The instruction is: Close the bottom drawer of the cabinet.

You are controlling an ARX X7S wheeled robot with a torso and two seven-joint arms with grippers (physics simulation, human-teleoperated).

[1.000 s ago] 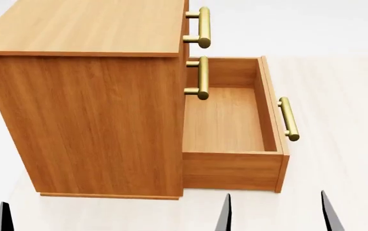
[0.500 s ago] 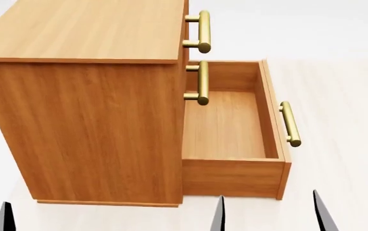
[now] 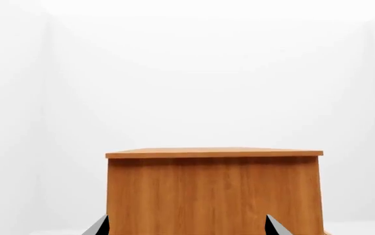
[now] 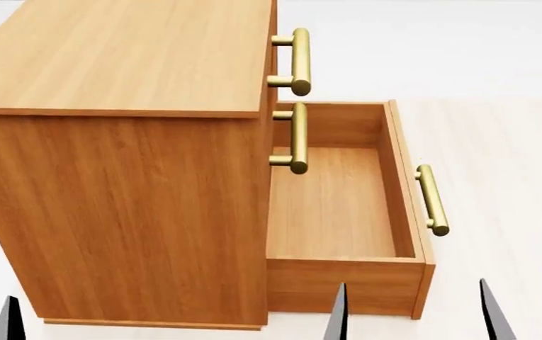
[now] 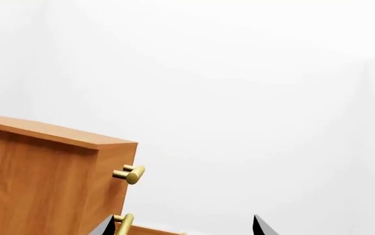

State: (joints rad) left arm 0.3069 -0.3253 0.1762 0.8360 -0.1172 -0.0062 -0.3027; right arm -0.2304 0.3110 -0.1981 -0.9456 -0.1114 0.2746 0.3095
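The bottom drawer [image 4: 346, 212] hangs wide open out of the cabinet [image 4: 120, 198], empty, its brass handle [image 4: 431, 200] facing away to the right. Both grippers, left gripper [image 3: 186, 227] and right gripper [image 4: 411, 312], sit low and short of the wood with jaws spread and nothing in them. The risk, I'd say: the right gripper meets the drawer's near side wall rather than its front, so a push shoves the cabinet or jams the drawer askew.

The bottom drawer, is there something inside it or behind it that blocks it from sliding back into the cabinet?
Nothing visible does. The bottom drawer stands pulled out and looks empty, and no object lies between it and the cabinet.
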